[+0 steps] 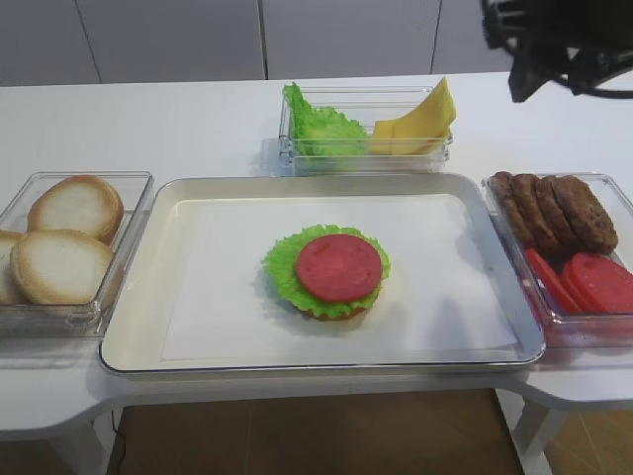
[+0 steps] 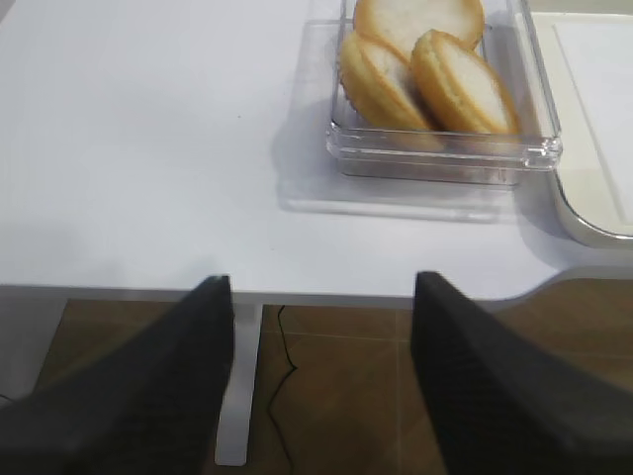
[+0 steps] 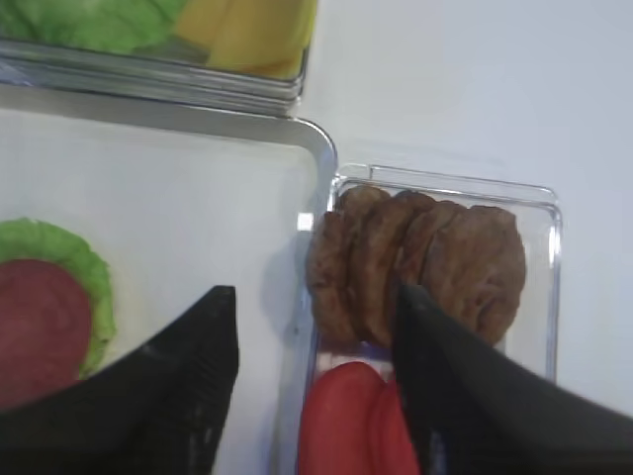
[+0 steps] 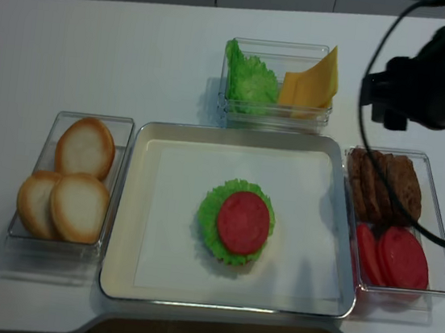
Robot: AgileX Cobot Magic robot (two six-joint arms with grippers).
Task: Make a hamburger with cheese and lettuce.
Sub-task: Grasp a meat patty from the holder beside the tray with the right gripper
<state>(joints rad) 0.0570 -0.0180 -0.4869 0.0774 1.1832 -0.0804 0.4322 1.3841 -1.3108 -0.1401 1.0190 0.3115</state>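
The right gripper hangs part open and empty above the tray's right edge; the left gripper is likewise part open and empty.

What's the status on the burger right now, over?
Both tools open, empty: right tool above patties, left tool off-table. Hamburger topped with red slice; cheese still in bin. Nothing blocking.
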